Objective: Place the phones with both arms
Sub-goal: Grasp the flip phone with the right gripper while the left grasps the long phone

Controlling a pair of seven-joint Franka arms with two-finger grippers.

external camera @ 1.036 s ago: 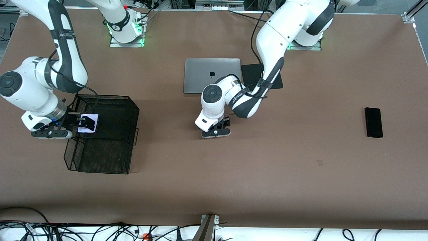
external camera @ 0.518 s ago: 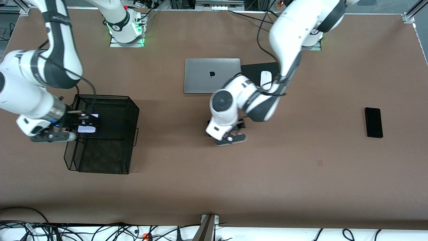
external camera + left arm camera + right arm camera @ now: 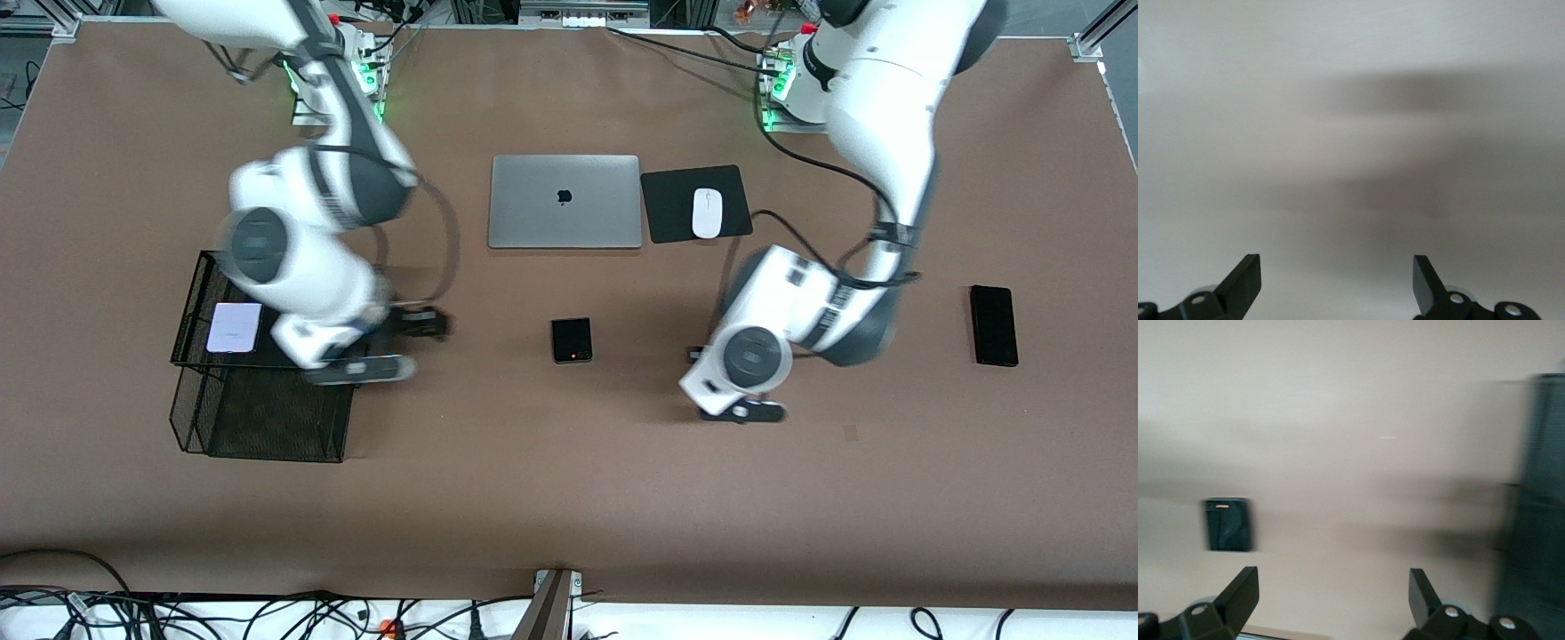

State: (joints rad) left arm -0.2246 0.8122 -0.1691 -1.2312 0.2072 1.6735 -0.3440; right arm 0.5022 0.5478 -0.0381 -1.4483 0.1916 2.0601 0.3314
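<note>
The pale lilac-white phone (image 3: 234,327) lies in the black mesh basket (image 3: 267,422). The small black phone (image 3: 571,340) lies on the table in front of the laptop; it also shows in the right wrist view (image 3: 1227,524). The long black slab (image 3: 993,324) lies toward the left arm's end. My right gripper (image 3: 422,324) is open and empty over bare table between the basket and the small black phone; its wrist view (image 3: 1331,590) shows the jaws wide apart. My left gripper (image 3: 696,356) is open and empty (image 3: 1337,277) over bare table between the small black phone and the slab.
A closed silver laptop (image 3: 564,201) lies nearer the arms' bases, with a white mouse (image 3: 707,212) on a black mouse pad (image 3: 667,209) beside it. The basket's edge shows in the right wrist view (image 3: 1538,513).
My right gripper moved away from the lilac phone in the basket and swung toward the table's middle. My left gripper came off the small black phone and moved toward the slab.
</note>
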